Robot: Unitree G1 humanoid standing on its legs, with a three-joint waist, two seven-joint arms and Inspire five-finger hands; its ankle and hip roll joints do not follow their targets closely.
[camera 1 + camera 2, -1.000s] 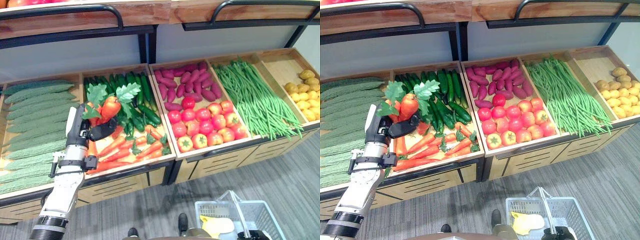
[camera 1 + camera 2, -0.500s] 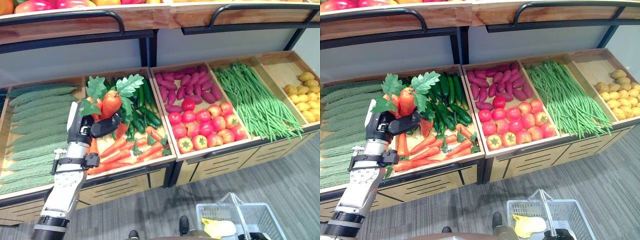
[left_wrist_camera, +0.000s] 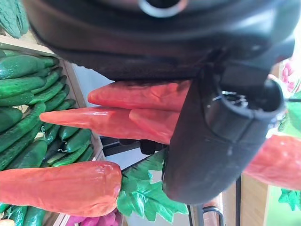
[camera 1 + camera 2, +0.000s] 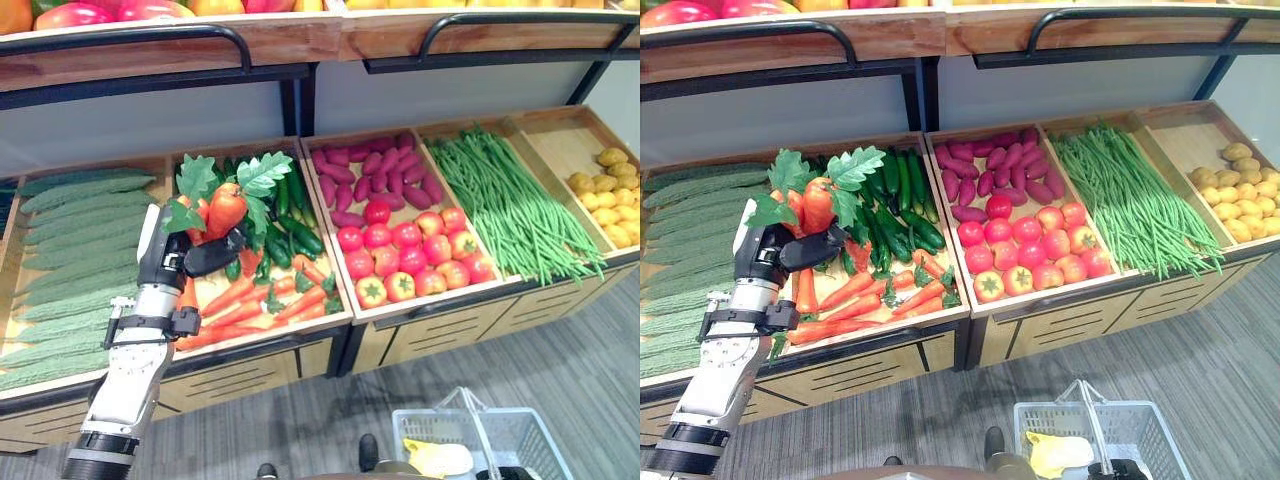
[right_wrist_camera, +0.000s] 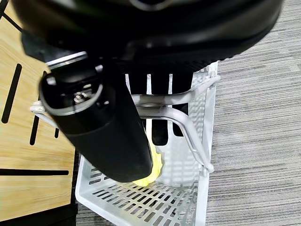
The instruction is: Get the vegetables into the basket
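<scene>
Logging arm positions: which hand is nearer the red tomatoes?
Left. The left hand grips orange leafy carrots one crate from the red tomatoes; the right hand holds the white basket's handle below.

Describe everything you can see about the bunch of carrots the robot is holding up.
The carrots are glossy orange roots with flat green leaf tops, looking like plastic. The left robot hand has its fingers and thumb curled round several of them, lifted clear above the crate of loose carrots, leaves uppermost. The left wrist view shows the tapered roots lying side by side under the thumb.

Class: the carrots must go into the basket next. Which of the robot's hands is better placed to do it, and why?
Left. The left hand already grips the carrots, while the right hand has its fingers around the basket handle.
</scene>
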